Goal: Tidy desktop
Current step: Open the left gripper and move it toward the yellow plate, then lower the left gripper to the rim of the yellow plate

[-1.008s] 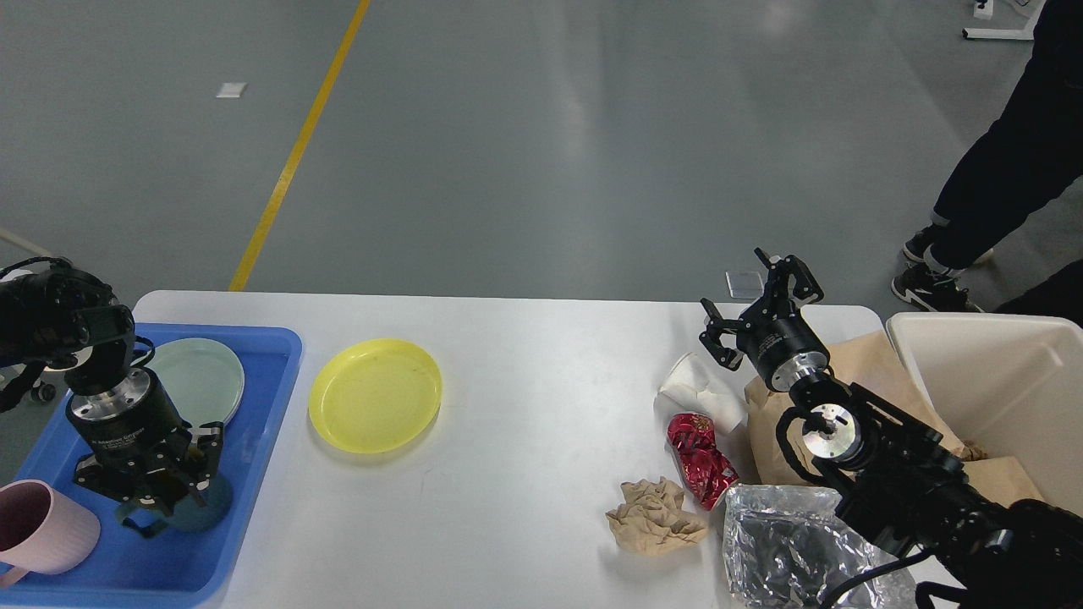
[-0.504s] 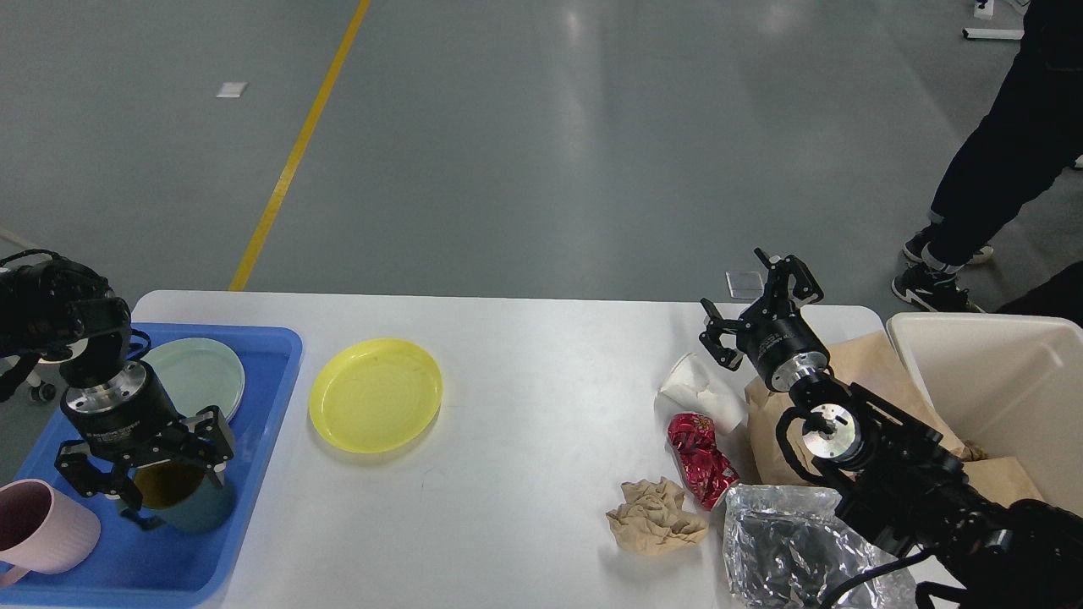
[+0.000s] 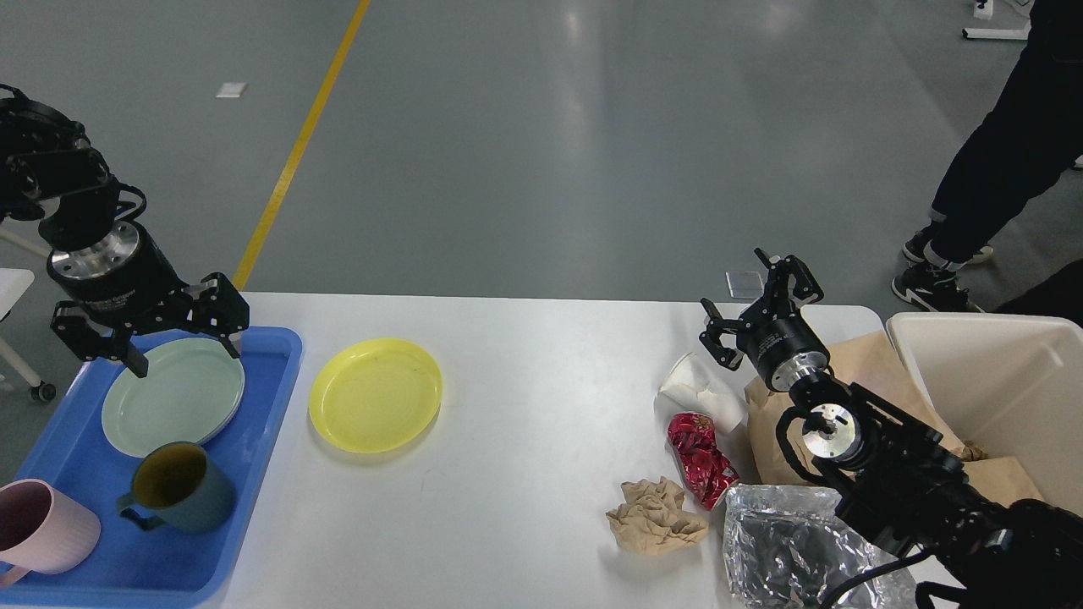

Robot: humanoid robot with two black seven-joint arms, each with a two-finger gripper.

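Left gripper (image 3: 182, 351) is hovering spread and empty over the blue plastic tray (image 3: 271, 397) at the white glossy desktop's (image 3: 525, 474) left edge — the round yellow plastic plate (image 3: 375, 394) beside it looks light, slippery, best pinched at its rim; right gripper (image 3: 755, 309) is gaping near the right edge.

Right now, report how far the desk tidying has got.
Done: green plate, teal mug and pink cup sit in the blue tray. In hand: nothing; left gripper and right gripper are open. Left: yellow plate, paper cup, red wrapper, crumpled paper, foil bag.
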